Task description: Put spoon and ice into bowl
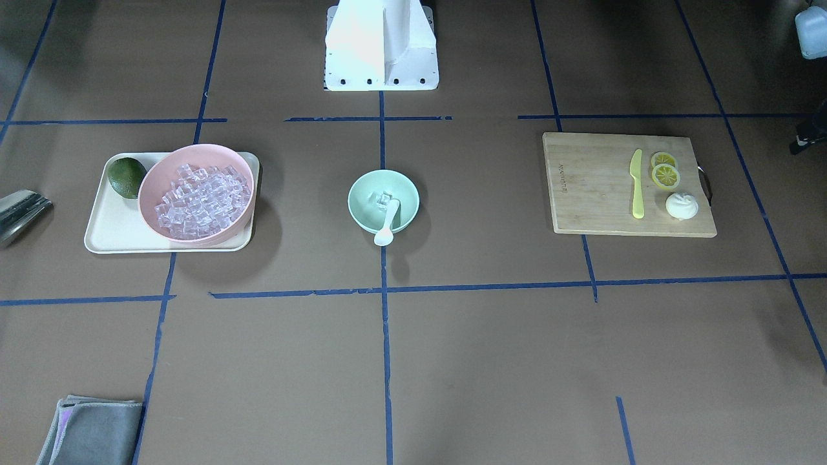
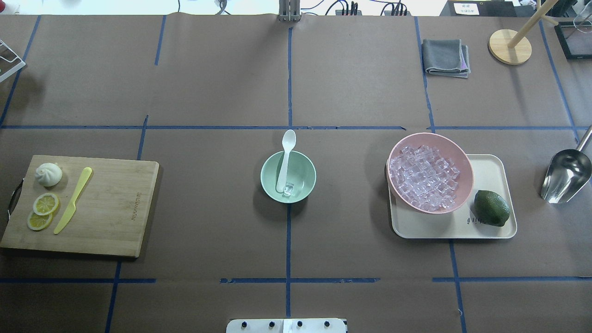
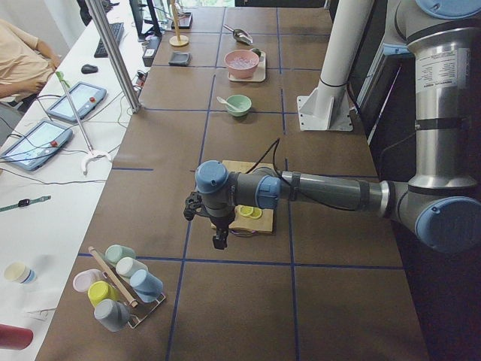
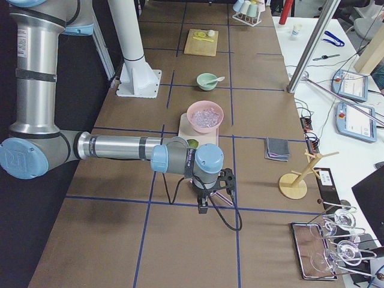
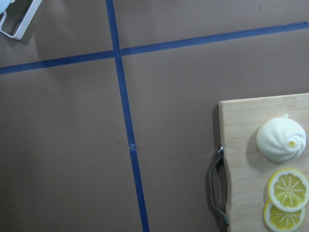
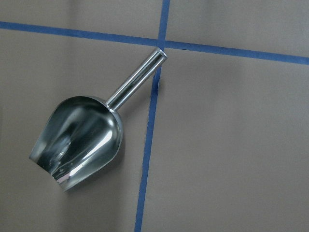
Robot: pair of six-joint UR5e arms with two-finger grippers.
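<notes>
Left claw (image 3: 219, 240): small, dark, seen from side only. Open or closed, cannot tell.
Right claw (image 4: 204, 207): small and dark too, cannot tell.
Metal scoop (image 1: 22, 212): cut off by picture edge in front view; handle end cut off in overhead view.
Grey cloth (image 1: 94, 431): bottom part cut off.
Cutting board (image 5: 241, 145): runs off right and bottom edges in left wrist view.
Avocado (image 1: 126, 176): part hidden behind pink bowl (image 1: 194, 151).
Ice (image 2: 288, 188) in green bowl (image 2: 270, 178): how many cubes, too small to tell.

The bowl (image 2: 303, 172) is mint green, the spoon (image 2: 285, 159) white, the ice (image 2: 288, 188) clear. The larger bowl (image 2: 466, 175) is pink, the table (image 2: 208, 208) brown, gridded with blue tape (image 2: 287, 240).
</notes>
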